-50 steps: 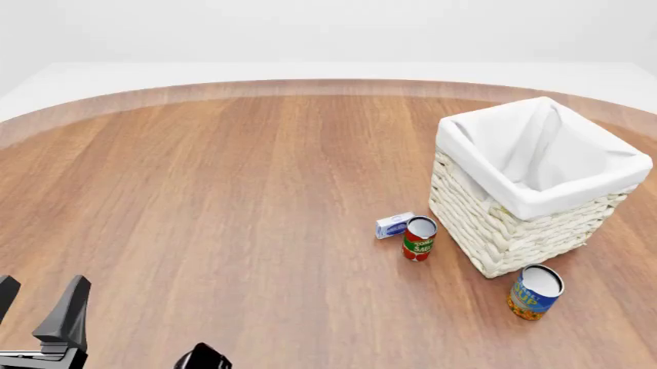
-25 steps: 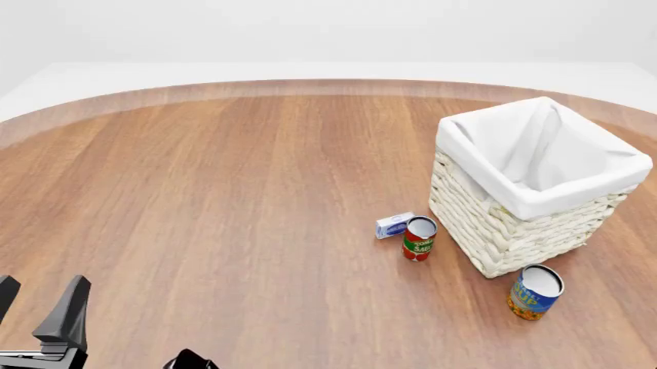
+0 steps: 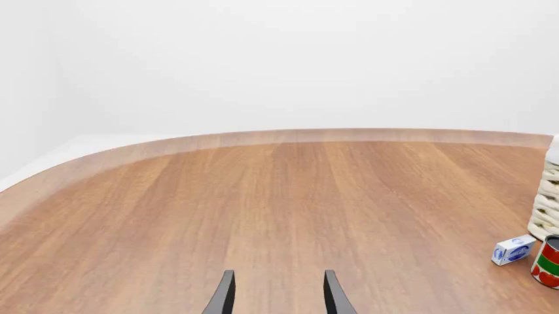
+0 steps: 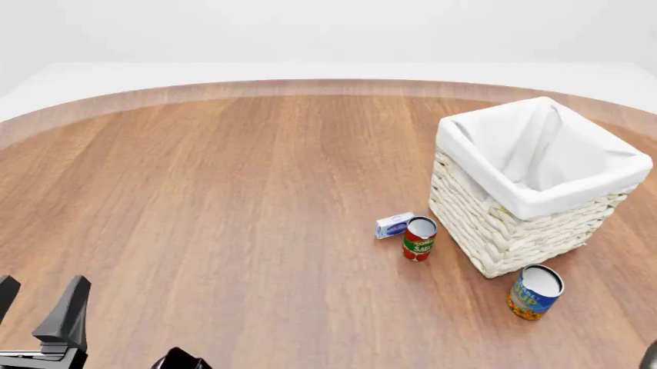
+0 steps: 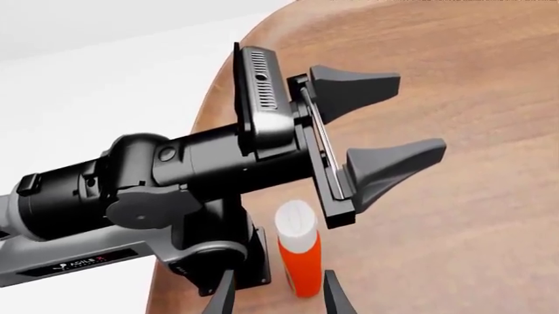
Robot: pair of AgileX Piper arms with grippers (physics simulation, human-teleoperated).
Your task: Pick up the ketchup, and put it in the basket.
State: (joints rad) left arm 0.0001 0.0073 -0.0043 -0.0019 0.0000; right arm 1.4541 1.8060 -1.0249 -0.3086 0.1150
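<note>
A round-edged wooden table (image 4: pixel 236 200) with reddish-brown planks and a paler rim fills the scene, set on a plain white floor (image 4: pixel 308 71) before a blank white wall (image 4: pixel 328 27), under soft, even light.

Item, legible text: you can read one marking only, white lettering "AGILEX" on the left arm's grey link (image 5: pixel 78 260), small and partly blurred; labels on your tomato can (image 4: pixel 418 239), blue-and-orange can (image 4: pixel 534 292) and small blue-and-white box (image 4: pixel 393 225) stay unreadable.
</note>
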